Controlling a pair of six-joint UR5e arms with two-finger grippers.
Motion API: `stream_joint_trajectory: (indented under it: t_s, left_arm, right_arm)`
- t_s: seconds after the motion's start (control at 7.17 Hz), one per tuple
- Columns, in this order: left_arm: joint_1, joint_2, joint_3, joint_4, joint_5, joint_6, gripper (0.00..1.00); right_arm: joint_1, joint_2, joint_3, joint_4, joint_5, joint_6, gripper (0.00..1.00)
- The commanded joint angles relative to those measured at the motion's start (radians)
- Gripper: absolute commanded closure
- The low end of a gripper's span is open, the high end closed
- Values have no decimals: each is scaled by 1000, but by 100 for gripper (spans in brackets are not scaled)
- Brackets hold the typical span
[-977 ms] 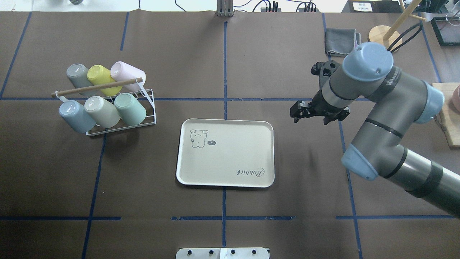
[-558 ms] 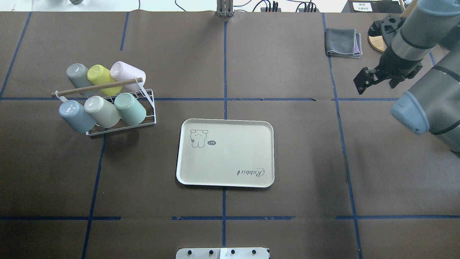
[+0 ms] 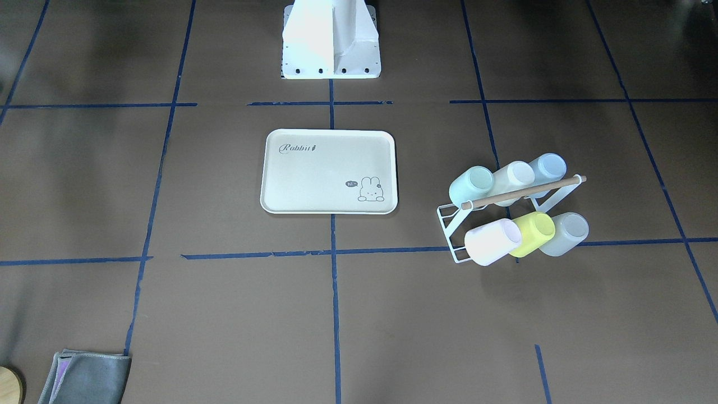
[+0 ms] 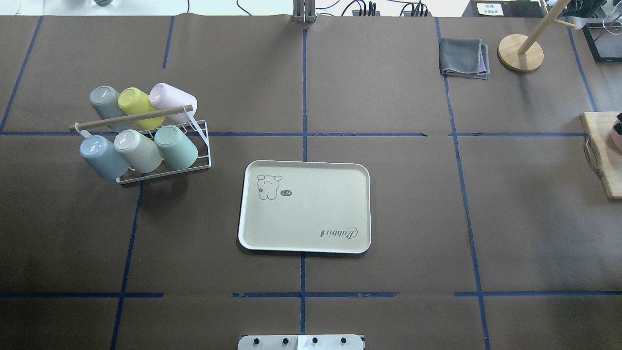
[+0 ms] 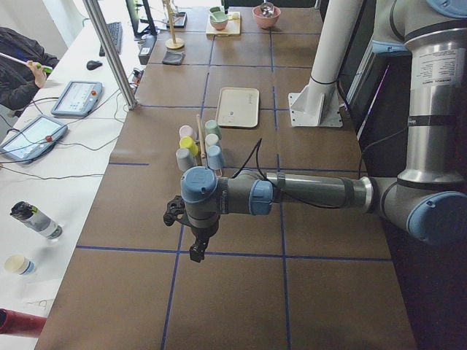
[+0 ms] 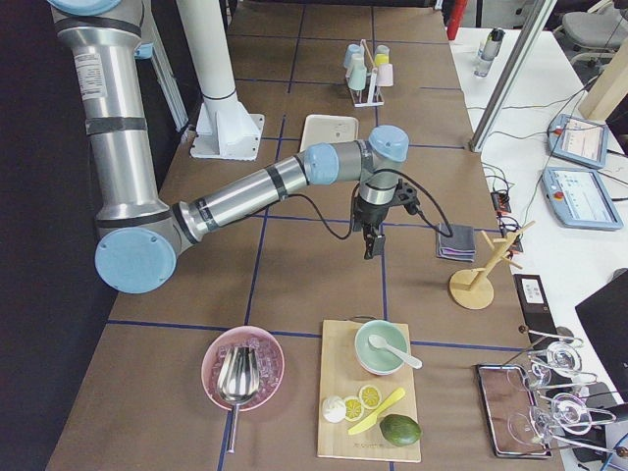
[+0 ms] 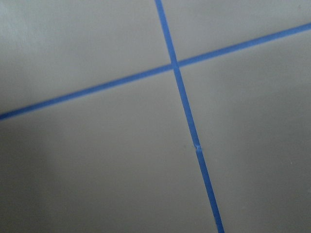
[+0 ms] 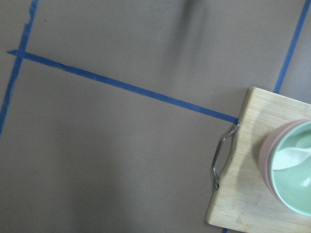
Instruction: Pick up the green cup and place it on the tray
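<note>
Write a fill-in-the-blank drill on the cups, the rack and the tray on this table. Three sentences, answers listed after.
The white wire rack holds ____ cups in all. The green cup sits in that rack, at the end of its row nearest the tray, which bears the script word ____. Between the gray cup and the pink cup lies a ____ cup.
Missing words: six; Rabbit; yellow.

In the overhead view the tray (image 4: 311,209) lies at centre frame, with the cup rack (image 4: 131,118) to its upper left. A cloth (image 4: 461,57) and a stand (image 4: 520,52) sit side by side at upper right, and a board (image 4: 602,160) lies at the right edge.
</note>
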Motion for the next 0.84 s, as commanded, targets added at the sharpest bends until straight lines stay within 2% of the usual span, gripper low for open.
stream_joint_trajectory:
  t_s: [0.0,0.28,0.42,0.56,0.7]
  left_arm:
    - [3,-17,-2,-34,-3,0,0]
    - [3,-23,9,-34,-3,3,0]
    - [3,-23,4,-31,-40,-19,0]
    - [4,-22,9,-35,-95,-42,0]
    - [6,-25,-5,-66,-97,-41,0]
  right_arm:
    - [137,-127,2,9,19,-194,0]
    - [191,-204,4,14,32,-242,0]
    - [191,-243,2,47,29,-226,0]
    - [191,-247,1,48,28,-191,0]
    - [191,-243,7,52,28,-155,0]
